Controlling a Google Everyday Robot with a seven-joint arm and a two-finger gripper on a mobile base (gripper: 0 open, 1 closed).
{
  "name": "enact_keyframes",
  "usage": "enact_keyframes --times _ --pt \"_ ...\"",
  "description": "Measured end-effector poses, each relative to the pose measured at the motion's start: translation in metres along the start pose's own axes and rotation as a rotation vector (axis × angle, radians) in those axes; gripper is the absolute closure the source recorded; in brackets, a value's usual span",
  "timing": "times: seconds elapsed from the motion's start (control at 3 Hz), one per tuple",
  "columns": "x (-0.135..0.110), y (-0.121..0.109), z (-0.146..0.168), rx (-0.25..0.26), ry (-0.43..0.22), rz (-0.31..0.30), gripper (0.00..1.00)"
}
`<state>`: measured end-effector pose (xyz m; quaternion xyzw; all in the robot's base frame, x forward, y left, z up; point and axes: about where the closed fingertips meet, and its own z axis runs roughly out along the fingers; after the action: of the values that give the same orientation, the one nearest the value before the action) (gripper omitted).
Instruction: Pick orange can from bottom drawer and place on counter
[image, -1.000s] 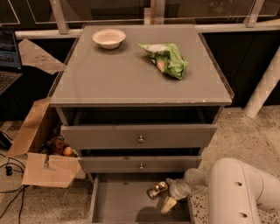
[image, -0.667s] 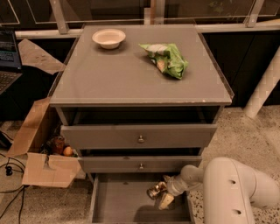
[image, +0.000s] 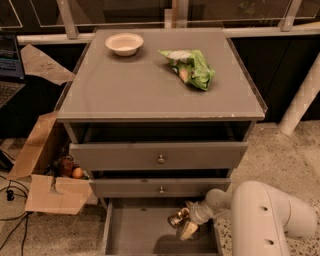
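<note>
Speckled floor (image: 285, 160) underneath and a dark glass rail behind, and right in the middle stands the grey cabinet. Its counter (image: 145, 90) fills the upper half of the view, flat and matte, with a worn pale front edge. My white arm (image: 267, 217) comes in big from the lower right corner and reaches left into the cabinet's base. Down there the bottom drawer (image: 135, 235) is pulled out and its plain grey floor shows. Above it, the two drawer fronts (image: 125, 156) with round knobs each sit a little way out. A cardboard box (image: 50, 197) lies open on the floor at the left, flaps spread. A white pole (image: 300, 100) leans at the far right. On the counter, a green bag (image: 192, 67) lies right of centre towards the back, and a white bowl (image: 124, 43) sits well apart from it at the back left. Now the can (image: 177, 218): golden and shiny, in the right part of the bottom drawer, just below the middle front. My gripper (image: 183, 225) is right against it from the right. Clamped or only touching? Not clamped, and the can is resting on the drawer floor. Smallest of all, an orange fruit (image: 77, 173) sits in the box.
</note>
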<state>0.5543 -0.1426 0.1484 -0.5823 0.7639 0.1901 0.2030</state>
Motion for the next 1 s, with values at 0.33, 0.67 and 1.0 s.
enact_keyframes --times 0.33,0.67,1.0 --pt "-0.002 -0.0014 0.0148 -0.04 -0.008 -0.011 0.0" --pt "-0.002 -0.0014 0.0148 -0.04 -0.008 -0.011 0.0" --pt "-0.002 -0.0013 0.0149 -0.04 -0.008 -0.011 0.16"
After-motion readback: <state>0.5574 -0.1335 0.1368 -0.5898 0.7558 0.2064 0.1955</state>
